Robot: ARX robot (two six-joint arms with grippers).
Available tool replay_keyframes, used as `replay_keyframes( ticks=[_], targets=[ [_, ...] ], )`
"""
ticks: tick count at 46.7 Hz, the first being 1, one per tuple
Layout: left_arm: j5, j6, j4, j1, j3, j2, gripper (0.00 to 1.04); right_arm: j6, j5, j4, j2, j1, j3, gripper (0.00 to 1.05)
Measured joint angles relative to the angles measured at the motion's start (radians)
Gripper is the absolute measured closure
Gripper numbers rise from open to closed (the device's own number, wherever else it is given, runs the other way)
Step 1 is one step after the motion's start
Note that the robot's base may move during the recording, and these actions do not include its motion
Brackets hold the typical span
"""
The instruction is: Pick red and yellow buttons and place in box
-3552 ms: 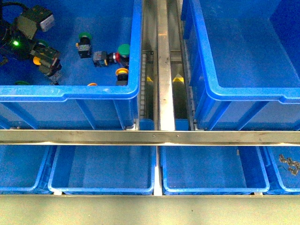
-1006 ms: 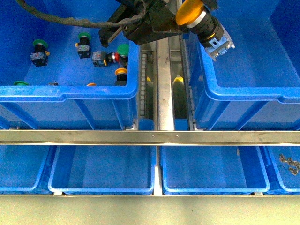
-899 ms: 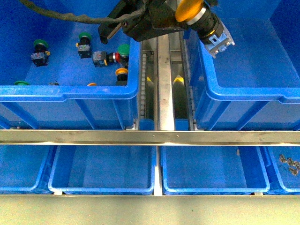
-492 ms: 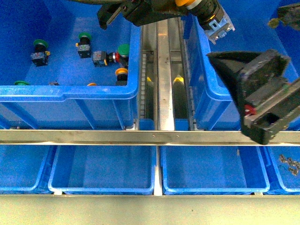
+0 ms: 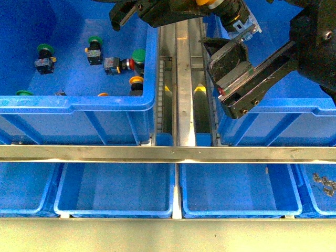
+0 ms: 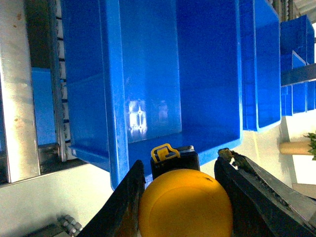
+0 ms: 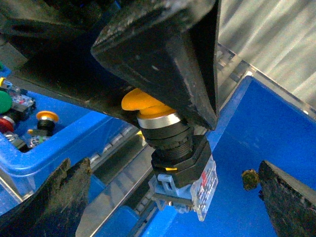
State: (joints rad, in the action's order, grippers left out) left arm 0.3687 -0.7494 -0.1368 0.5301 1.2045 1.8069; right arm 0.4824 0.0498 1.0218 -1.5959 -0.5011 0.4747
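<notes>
My left gripper point(image 5: 212, 4) is shut on the yellow button point(image 5: 231, 13), which it holds high over the left wall of the box point(image 5: 273, 107). In the left wrist view the yellow cap point(image 6: 185, 205) fills the space between the two fingers point(image 6: 123, 207), with the box point(image 6: 148, 74) below. My right gripper point(image 5: 239, 73) is open, just in front of the held button and apart from it. In its own view the yellow button point(image 7: 173, 148) hangs between its spread fingers point(image 7: 54, 202). A red button point(image 5: 129, 64) and another yellow button point(image 5: 136, 81) lie in the left crate.
The left crate point(image 5: 79, 102) also holds green-capped switches point(image 5: 94, 42). A metal rail point(image 5: 182, 79) runs between the crate and the box. A steel crossbar point(image 5: 168, 153) spans the front, with shallow blue trays point(image 5: 115, 210) below it. The right tray holds small metal parts point(image 5: 323, 182).
The left gripper brought the yellow button out of the left crate, across the rail and further back over the box's left wall. The right gripper came into view from the right and moved toward it.
</notes>
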Motion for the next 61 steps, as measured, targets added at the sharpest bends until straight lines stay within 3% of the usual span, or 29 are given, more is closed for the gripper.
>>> replay_keyframes(
  ticks=[20,34,37,54,61],
  targets=[
    [-0.002,-0.001,0.006,0.0,0.024,0.013,0.71,0.061,-0.011,0.056,-0.125,0.026,0.076,0.07],
    [-0.004,-0.001,0.008,0.0,0.029,0.014,0.71,0.057,-0.006,0.071,-0.127,0.033,0.09,0.65],
    [-0.01,-0.024,0.01,0.0,0.03,0.014,0.71,0.058,-0.002,0.073,-0.127,0.033,0.09,0.74],
    [-0.025,-0.051,0.014,0.0,0.033,0.015,0.7,0.062,-0.001,0.076,-0.126,0.033,0.086,0.78],
    [-0.032,0.006,0.007,0.0,0.033,0.01,0.51,0.052,-0.008,0.076,-0.126,0.039,0.077,0.79]
  ],
)
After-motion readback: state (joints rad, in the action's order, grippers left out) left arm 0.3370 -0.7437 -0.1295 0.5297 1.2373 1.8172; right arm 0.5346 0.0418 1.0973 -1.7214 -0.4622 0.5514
